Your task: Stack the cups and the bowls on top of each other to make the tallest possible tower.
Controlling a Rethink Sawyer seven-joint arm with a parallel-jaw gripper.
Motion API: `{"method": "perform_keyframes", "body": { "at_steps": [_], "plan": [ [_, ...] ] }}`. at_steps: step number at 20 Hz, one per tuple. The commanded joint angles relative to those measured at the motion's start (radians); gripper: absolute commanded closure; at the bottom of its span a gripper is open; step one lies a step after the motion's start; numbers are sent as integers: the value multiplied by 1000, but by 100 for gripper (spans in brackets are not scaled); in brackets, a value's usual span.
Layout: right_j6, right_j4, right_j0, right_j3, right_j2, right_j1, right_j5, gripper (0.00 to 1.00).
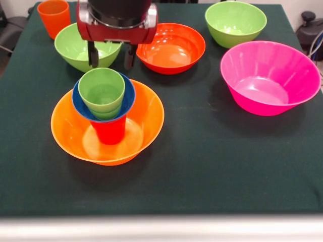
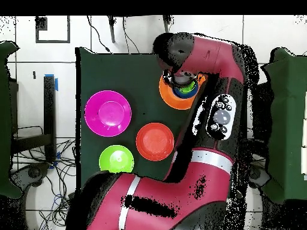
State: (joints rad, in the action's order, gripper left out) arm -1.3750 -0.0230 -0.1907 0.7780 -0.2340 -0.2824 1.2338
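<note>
The tower stands in the large orange bowl point(image 1: 107, 126): a red cup point(image 1: 109, 130), the small blue bowl point(image 1: 103, 99) on it, and nested light green cups point(image 1: 102, 91) on top. My gripper point(image 1: 111, 56) hangs open and empty just behind and above the tower, its two dark fingers point(image 1: 93, 54) apart. An orange cup point(image 1: 53, 17) stands at the back left. In the overhead view the arm covers most of the tower; only the orange bowl's rim point(image 2: 169, 99) and some blue and green point(image 2: 188, 89) show.
A light green bowl point(image 1: 86, 46) sits behind the tower, partly hidden by the gripper. A red-orange bowl point(image 1: 171, 47), another light green bowl point(image 1: 235, 22) and the large pink bowl point(image 1: 269, 77) lie to the right on the dark green cloth point(image 1: 202, 166).
</note>
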Motion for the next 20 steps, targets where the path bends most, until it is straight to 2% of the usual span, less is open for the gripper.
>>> {"method": "perform_keyframes", "body": {
  "at_steps": [1,8,12,18,20],
  "plan": [
    [-54,17,15,-36,57,-6,154,0],
    [-164,-14,54,-78,63,24,169,0],
    [-230,-34,80,-132,66,62,184,0],
    [-303,-57,125,-129,53,70,176,0],
    [-316,-60,137,-102,48,54,163,0]
  ]
}}
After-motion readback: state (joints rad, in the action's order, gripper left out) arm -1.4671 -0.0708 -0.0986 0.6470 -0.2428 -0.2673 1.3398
